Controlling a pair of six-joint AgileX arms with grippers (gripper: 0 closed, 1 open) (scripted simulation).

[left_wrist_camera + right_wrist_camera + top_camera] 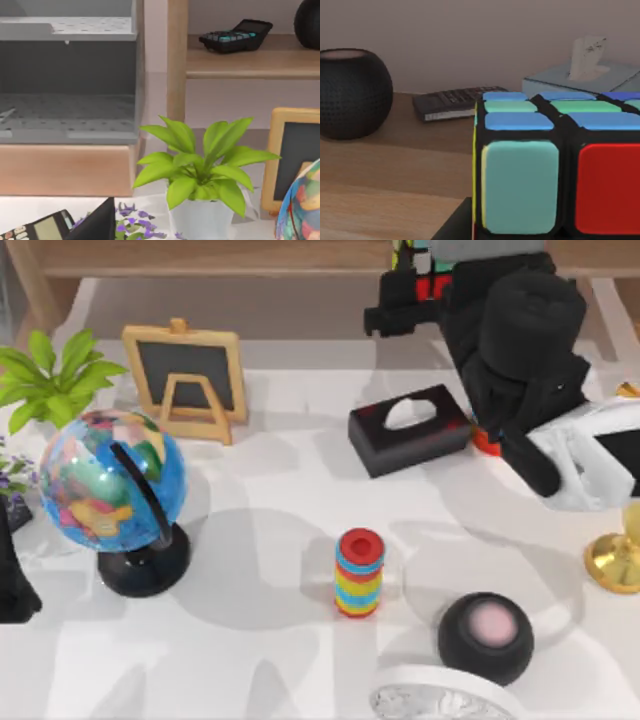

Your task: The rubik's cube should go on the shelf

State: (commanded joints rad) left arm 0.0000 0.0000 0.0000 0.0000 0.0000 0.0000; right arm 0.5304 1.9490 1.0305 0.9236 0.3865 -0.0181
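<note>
The left arm sits parked at the desk's left edge. At the shelf along the back edge, the right gripper clasps the rubik's cube over the plank. Judged best: lower it flat, clear of the black speaker, before releasing.

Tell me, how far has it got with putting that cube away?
Nearly done. The right gripper has carried the rubik's cube up to the shelf, and its wrist view shows the cube over the wooden plank. Letting go and pulling back is left. The left arm sits idle at the table's left edge.
</note>
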